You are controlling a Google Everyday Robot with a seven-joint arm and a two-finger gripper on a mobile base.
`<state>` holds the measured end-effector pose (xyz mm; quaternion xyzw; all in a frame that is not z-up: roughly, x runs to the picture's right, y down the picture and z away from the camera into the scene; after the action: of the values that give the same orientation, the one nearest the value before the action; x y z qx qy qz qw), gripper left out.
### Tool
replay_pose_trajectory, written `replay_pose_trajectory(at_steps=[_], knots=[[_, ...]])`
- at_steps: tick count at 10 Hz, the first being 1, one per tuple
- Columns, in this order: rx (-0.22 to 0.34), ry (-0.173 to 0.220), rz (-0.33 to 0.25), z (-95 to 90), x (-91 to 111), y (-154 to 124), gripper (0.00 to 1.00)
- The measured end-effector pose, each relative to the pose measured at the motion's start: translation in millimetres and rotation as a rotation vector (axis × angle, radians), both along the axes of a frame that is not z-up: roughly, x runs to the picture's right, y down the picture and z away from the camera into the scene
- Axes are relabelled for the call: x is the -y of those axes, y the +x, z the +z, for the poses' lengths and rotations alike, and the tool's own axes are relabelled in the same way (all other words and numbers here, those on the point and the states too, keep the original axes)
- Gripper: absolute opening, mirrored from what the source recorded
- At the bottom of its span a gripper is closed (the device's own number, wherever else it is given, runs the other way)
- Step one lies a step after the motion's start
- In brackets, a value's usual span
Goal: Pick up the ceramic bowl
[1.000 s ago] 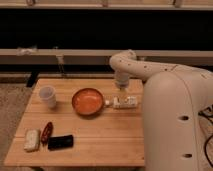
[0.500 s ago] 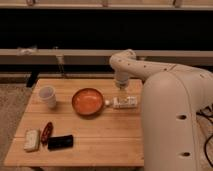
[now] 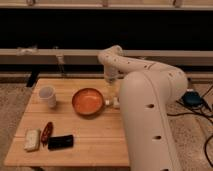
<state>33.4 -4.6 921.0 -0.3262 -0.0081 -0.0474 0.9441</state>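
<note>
While the arm (image 3: pixel 131 64) bends downward, the gripper (image 3: pixel 113 100) hangs just right of the mouth-up bowl (image 3: pixel 88 101); its grip cannot be told.

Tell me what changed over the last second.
The gripper and its arm shifted left, ending well above the table, behind and to the right of the ceramic bowl. The bowl is not lifted. The bowl and the white cup stayed where they were.
</note>
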Motion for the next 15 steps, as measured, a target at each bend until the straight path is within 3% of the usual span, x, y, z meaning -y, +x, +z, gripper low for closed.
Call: replay_pose_trajectory(at_steps=[1,5,15], knots=[[0.003,-0.013,0.011,12.1,-0.3,-10.5,0.8],[0.006,-0.056,0.036,32.5,-10.5,-33.2,0.8],[0.002,-0.151,0.059,35.8,-33.1,-59.8,0.8]])
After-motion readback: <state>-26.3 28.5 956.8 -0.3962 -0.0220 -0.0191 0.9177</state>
